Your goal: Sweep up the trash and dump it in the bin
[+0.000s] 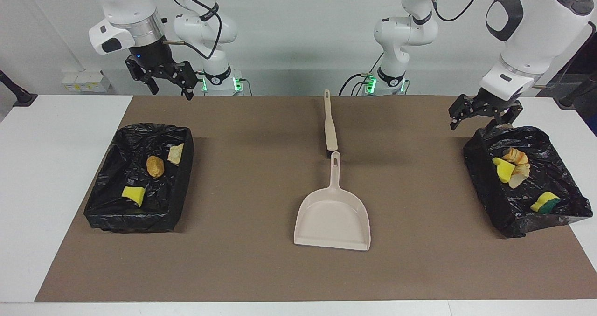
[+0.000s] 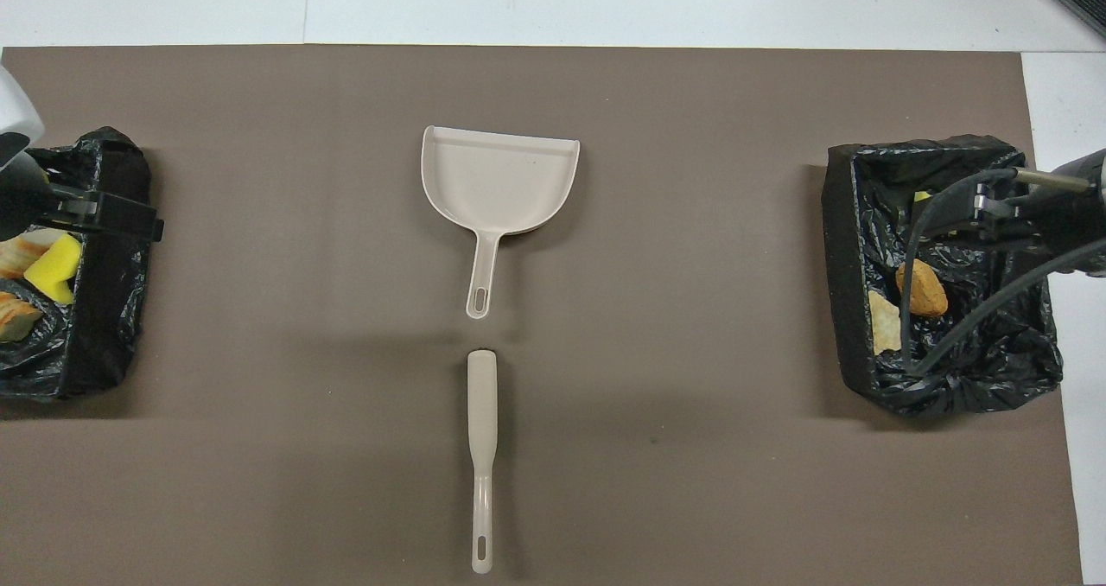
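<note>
The trash lies in two black-bagged bins. The bin (image 1: 183, 185) at the right arm's end holds an orange lump (image 1: 155, 166), a tan lump (image 1: 176, 154) and a yellow sponge bit (image 1: 133, 194). The bin (image 1: 487, 199) at the left arm's end holds bread-like lumps (image 1: 514, 155), a yellow sponge bit (image 1: 503, 170) and a green-topped sponge (image 1: 545, 202). My left gripper (image 1: 480, 119) hangs open and empty above that bin's edge. High over the mat's edge, above its own bin, my right gripper (image 1: 171, 91) is open and holds nothing.
A beige dustpan (image 1: 332, 218) lies mid-mat, handle toward the robots. The beige brush (image 1: 330, 125) lies in line with it, nearer the robots. Both show in the overhead view: dustpan (image 2: 497, 180), brush (image 2: 481, 430). A brown mat (image 1: 242, 241) covers the white table.
</note>
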### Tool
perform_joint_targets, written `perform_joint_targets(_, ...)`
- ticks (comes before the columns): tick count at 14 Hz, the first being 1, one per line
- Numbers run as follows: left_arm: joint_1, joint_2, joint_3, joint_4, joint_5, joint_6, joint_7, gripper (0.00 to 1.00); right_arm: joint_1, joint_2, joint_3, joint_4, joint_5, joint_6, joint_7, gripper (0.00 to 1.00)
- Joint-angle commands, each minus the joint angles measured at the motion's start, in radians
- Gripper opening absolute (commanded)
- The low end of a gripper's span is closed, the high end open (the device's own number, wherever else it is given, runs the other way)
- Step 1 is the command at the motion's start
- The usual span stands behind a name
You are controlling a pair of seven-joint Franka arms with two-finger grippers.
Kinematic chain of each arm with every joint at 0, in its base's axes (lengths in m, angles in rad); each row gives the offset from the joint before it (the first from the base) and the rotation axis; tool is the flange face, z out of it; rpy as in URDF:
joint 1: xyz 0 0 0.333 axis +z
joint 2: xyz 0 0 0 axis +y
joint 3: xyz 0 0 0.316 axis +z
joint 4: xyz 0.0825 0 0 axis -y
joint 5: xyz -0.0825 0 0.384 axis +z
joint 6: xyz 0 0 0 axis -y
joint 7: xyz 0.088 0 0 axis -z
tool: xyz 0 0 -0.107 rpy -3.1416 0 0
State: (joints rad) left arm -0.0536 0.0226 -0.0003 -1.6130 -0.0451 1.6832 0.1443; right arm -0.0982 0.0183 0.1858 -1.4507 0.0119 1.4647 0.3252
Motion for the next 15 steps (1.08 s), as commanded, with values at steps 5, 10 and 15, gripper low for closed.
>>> perform_joint_targets(5,0.017,-0.118,-0.032,-0.108,0.042,-0.066,-0.046,1.00,-0.015,-0.021,0.004,-0.030,0.016,0.020,-0.025,1.00)
perform_joint_targets(10,0.020,-0.107,-0.032,-0.090,0.044,-0.068,-0.054,1.00,-0.015,-0.021,0.004,-0.030,0.016,0.020,-0.026,1.00)
perform_joint_targets(15,0.021,-0.090,-0.037,0.021,0.039,-0.169,-0.051,1.00,-0.015,-0.021,0.004,-0.030,0.016,0.020,-0.026,1.00)
